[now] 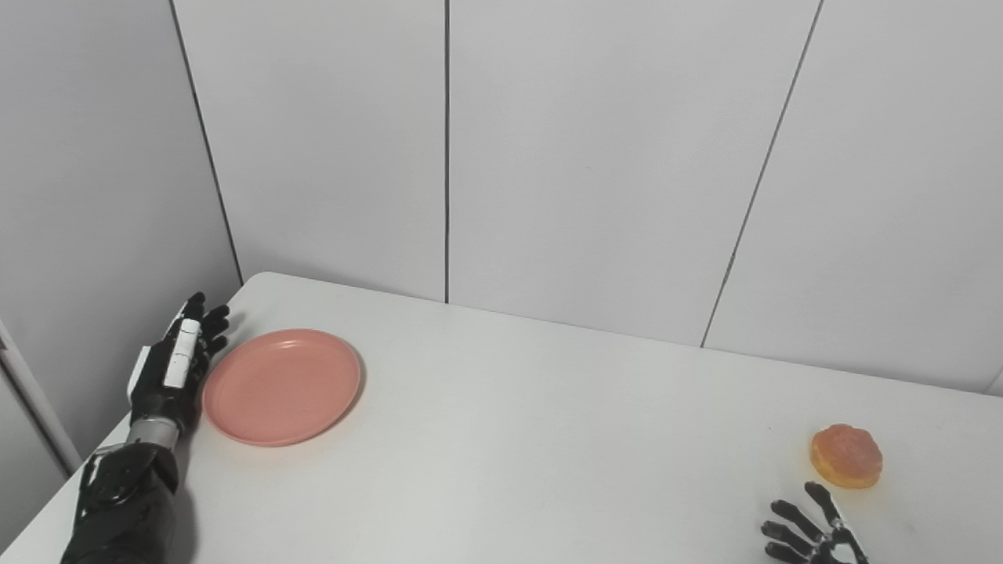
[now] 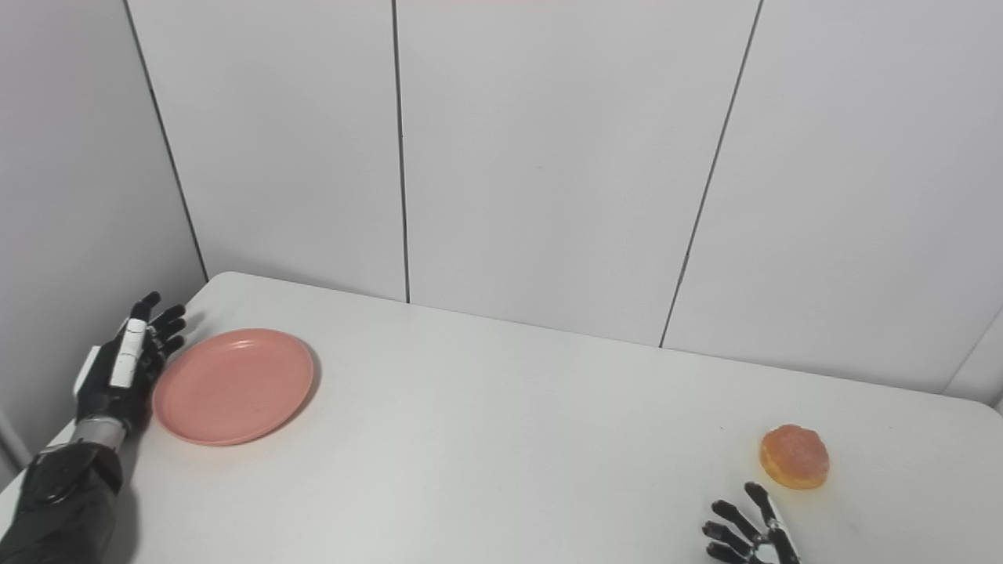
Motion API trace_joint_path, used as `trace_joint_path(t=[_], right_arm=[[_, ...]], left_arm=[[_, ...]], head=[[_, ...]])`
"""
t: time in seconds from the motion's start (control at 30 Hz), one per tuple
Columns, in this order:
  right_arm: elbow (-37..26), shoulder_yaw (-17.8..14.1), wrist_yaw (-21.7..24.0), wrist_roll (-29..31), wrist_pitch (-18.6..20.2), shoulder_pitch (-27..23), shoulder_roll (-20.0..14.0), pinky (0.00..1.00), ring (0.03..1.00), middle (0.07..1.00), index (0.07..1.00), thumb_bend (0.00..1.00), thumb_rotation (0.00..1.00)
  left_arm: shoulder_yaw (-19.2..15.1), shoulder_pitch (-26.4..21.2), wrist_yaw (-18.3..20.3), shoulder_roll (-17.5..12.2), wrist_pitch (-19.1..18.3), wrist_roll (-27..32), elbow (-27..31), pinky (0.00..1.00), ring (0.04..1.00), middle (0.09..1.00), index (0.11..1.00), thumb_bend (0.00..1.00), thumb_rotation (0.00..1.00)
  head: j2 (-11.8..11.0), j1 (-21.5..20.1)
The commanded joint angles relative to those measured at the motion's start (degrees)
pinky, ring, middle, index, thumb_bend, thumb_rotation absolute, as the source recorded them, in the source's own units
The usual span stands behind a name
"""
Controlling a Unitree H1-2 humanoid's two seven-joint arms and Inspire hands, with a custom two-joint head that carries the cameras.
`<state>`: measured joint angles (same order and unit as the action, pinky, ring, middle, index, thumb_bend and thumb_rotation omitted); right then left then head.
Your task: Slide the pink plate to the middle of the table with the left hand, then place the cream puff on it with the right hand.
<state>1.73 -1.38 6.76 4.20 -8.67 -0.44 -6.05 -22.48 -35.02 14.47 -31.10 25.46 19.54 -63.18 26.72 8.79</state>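
Note:
A round pink plate (image 1: 282, 386) lies flat near the table's left edge. My left hand (image 1: 176, 362) stands on edge right beside the plate's left rim, fingers straight and apart, holding nothing. An orange cream puff (image 1: 846, 456) sits on the table at the far right. Just in front of the puff, at the picture's bottom edge, my right hand (image 1: 811, 533) shows only its spread fingertips, open and clear of the puff.
The white table (image 1: 548, 439) runs wide between plate and puff. Its left edge lies close behind my left arm, and grey wall panels (image 1: 595, 157) stand right behind the far edge.

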Motion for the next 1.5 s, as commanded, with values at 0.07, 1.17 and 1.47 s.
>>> trace_joint_path(t=[0.07, 1.17, 1.47], right_arm=[[2.2, 0.67, 0.22, -0.38, 2.56, 3.45, -0.01, 0.71, 0.75, 0.807, 0.934, 0.87, 1.0], [0.72, 2.59, 0.05, -2.45, 4.02, 3.73, -0.36, 0.71, 0.751, 0.803, 0.943, 0.85, 1.0], [-0.38, 3.55, -0.43, -3.68, 4.46, 3.99, -0.34, 0.7, 0.742, 0.794, 0.944, 0.84, 1.0]], left_arm=[[-0.49, 0.21, 2.81, 0.12, 1.43, 0.3, -2.28, 0.85, 0.895, 0.879, 0.931, 1.0, 0.78], [3.97, 4.98, 3.73, 7.51, -1.25, -0.67, 11.51, 0.96, 0.97, 0.967, 1.0, 0.89, 0.82], [6.27, 6.02, -0.02, 9.93, -5.78, -2.31, 16.53, 0.9, 0.954, 0.946, 1.0, 0.93, 0.81]], head=[[0.15, -0.16], [1.31, -1.72], [1.6, -2.35]])
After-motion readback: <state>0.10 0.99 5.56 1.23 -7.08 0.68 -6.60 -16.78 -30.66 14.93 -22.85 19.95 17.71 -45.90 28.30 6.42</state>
